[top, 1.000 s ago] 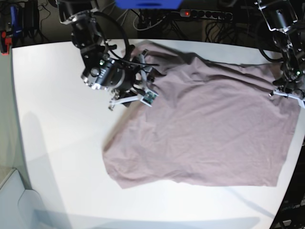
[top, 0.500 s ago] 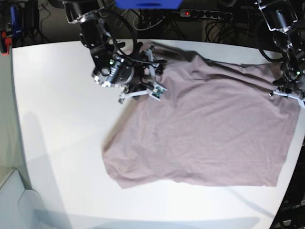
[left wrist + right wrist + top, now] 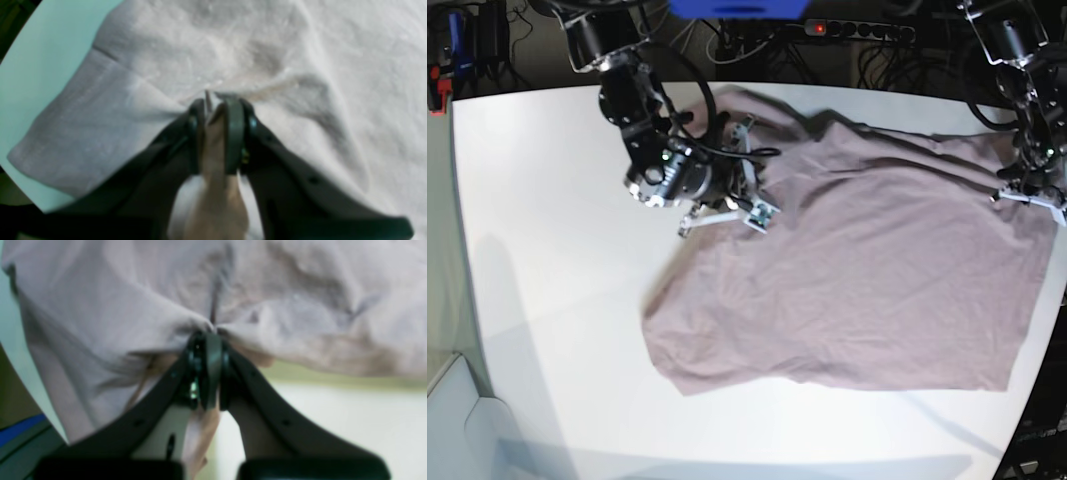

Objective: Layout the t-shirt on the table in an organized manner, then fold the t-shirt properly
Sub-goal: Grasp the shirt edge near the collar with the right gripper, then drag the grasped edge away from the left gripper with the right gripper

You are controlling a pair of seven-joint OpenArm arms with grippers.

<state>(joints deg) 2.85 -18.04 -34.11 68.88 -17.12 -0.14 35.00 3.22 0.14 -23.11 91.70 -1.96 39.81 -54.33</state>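
Note:
The dusty-pink t-shirt point(image 3: 867, 270) lies spread and wrinkled over the right half of the white table point(image 3: 547, 250). At the shirt's upper left edge my right gripper point(image 3: 749, 172) is shut on the cloth. The right wrist view shows this gripper point(image 3: 208, 335) pinching a gathered fold of t-shirt point(image 3: 100, 306). My left gripper point(image 3: 1027, 195) is at the shirt's far right edge. In the left wrist view that gripper point(image 3: 217, 100) is shut on a ridge of t-shirt point(image 3: 267, 43) beside a sleeve hem, with bare table point(image 3: 40, 50) at the left.
A power strip point(image 3: 857, 30) with a red light and tangled cables lie behind the table's far edge. A blue object point(image 3: 737, 8) sits at the top centre. The table's rounded edge runs down the left side and curves in close to the shirt at the right.
My right arm moved right, onto the shirt's upper left edge, and its jaws shut on the cloth. The left arm and the shirt's body stayed put.

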